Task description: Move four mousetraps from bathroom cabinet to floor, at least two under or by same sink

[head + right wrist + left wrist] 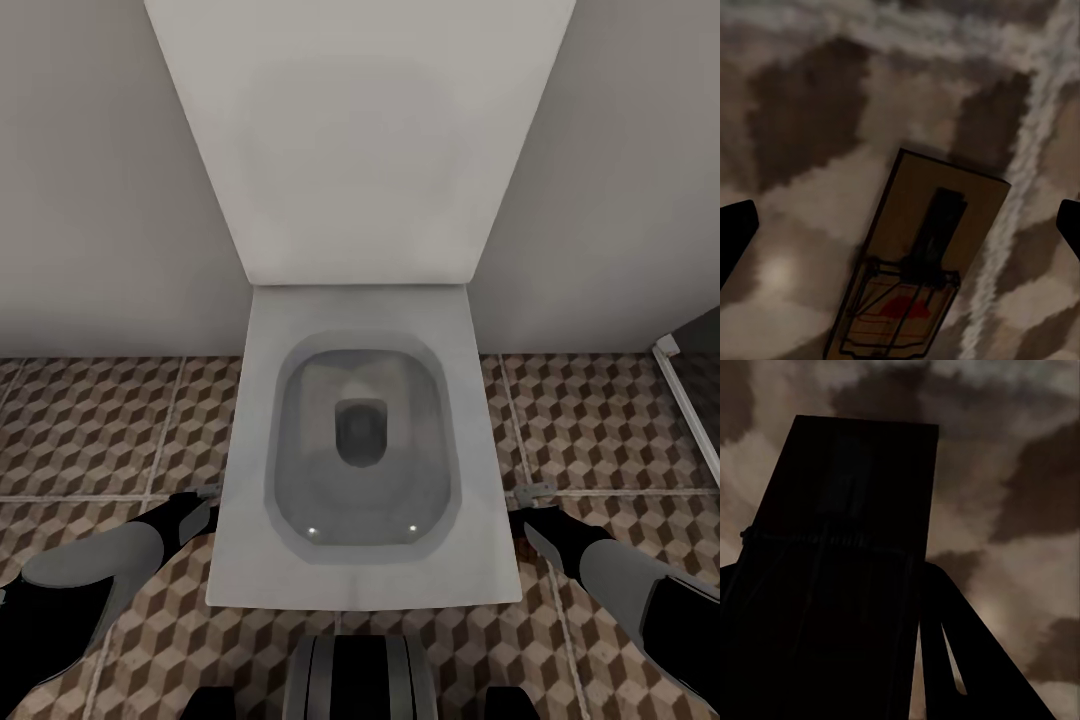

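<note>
White porcelain dominates the head camera's frame: a square-edged toilet [365,450] with its lid raised against a pale grey wall [90,180], standing on the bathroom floor [90,420] of brown, beige and cream cube-patterned tiles. Both arms reach forward and down, one on each side of the bowl, the left gripper [205,492] just beside the toilet's left edge and the right gripper [535,490] just beside its right edge, both low over the tiles.

Seen from the right wrist, a mousetrap [922,262] lies flat on the patterned floor between that claw's two dark fingertips [735,236], which stand wide apart at either side and touch nothing; the claw is open. The trap is a tan wooden board with a dark metal bar and wire frame and a red mark at one end, and a pale grout line [1020,187] runs just beside it.

From the left wrist, a second mousetrap [847,547] shows as a dark, shadowed rectangular board close against the camera, with the blurred floor pattern beyond it. Whether the left claw is gripping it, closed or open cannot be told.
</note>
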{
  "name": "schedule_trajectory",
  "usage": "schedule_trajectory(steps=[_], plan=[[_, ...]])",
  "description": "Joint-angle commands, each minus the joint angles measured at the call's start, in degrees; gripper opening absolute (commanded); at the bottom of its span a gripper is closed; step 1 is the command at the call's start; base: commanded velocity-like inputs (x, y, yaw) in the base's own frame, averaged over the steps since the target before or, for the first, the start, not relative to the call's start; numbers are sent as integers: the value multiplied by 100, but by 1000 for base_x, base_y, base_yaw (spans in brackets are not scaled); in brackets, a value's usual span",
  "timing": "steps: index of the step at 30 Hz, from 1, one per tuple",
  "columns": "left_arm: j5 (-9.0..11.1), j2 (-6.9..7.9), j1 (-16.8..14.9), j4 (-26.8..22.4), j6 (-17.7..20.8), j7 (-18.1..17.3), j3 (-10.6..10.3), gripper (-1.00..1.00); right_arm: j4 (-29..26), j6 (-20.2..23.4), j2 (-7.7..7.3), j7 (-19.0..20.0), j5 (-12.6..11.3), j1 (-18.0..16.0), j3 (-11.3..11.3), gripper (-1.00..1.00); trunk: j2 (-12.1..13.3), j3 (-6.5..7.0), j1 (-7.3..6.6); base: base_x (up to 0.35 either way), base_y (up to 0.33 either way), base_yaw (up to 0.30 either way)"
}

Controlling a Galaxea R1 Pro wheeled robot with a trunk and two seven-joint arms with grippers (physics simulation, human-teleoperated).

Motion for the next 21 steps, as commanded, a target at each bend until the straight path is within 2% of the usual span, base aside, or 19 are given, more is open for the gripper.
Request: schedule_trajectory(steps=[1, 11, 21], plan=[[83, 0, -4, -23, 9, 8, 5, -100, -22, 29, -10, -44, -54, -2, 46, 100, -1, -4, 0, 0, 0, 0], [83, 0, -4, -23, 9, 8, 8, -100, -9, -239, -14, -69, -67, -2, 43, 100, -1, -4, 0, 0, 0, 0], [83, 0, -4, -23, 9, 8, 7, -100, -8, -289, -7, -89, -61, -2, 43, 100, -1, -4, 0, 0, 0, 0]])
